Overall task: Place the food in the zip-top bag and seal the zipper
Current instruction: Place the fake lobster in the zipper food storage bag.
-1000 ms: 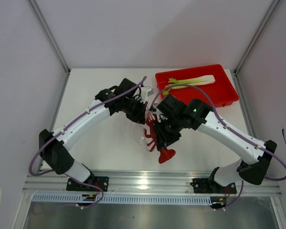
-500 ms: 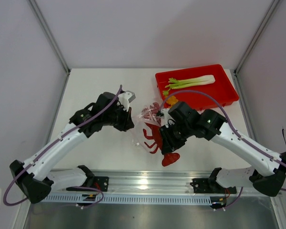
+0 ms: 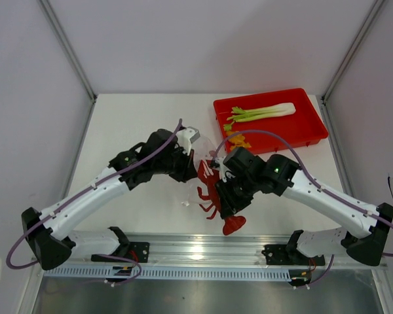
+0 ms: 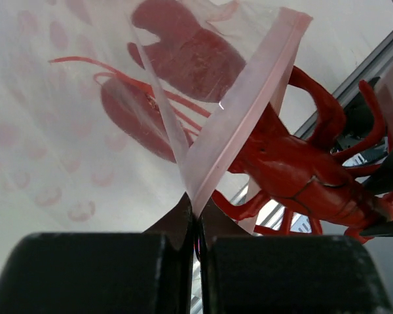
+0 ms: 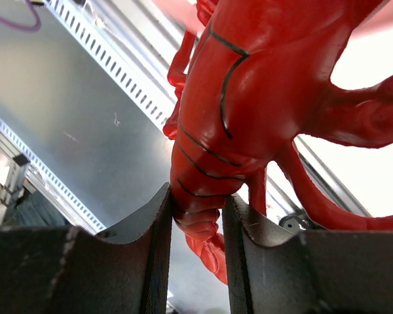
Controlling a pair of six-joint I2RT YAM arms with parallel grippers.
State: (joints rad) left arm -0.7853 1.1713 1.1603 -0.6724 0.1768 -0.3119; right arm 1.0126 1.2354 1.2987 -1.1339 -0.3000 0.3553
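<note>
My left gripper (image 3: 191, 165) is shut on the pinkish rim of the clear zip-top bag (image 3: 198, 157) and holds it up above the table. In the left wrist view the zipper (image 4: 243, 116) runs up from the gripper (image 4: 196, 219) and the mouth gapes. My right gripper (image 3: 228, 200) is shut on the tail end of the dark red spiky piece, a lobster (image 3: 211, 188). Its claws show through the bag's plastic (image 4: 85, 131); its body (image 4: 308, 180) is outside the rim. The right wrist view shows the lobster (image 5: 249, 98) between the gripper's (image 5: 195, 222) fingers. The green stalk (image 3: 263, 112) and the yellow-orange pieces (image 3: 238, 139) lie in the red tray.
The red tray (image 3: 311, 131) stands at the back right of the white table. A metal rail (image 3: 196, 247) runs along the near edge, under the lobster's tail fan (image 3: 234, 226). Both arms meet over the middle of the table.
My left gripper has swung right with the bag, back up against the lobster's head. My right gripper has shifted slightly toward the near edge with the lobster.
</note>
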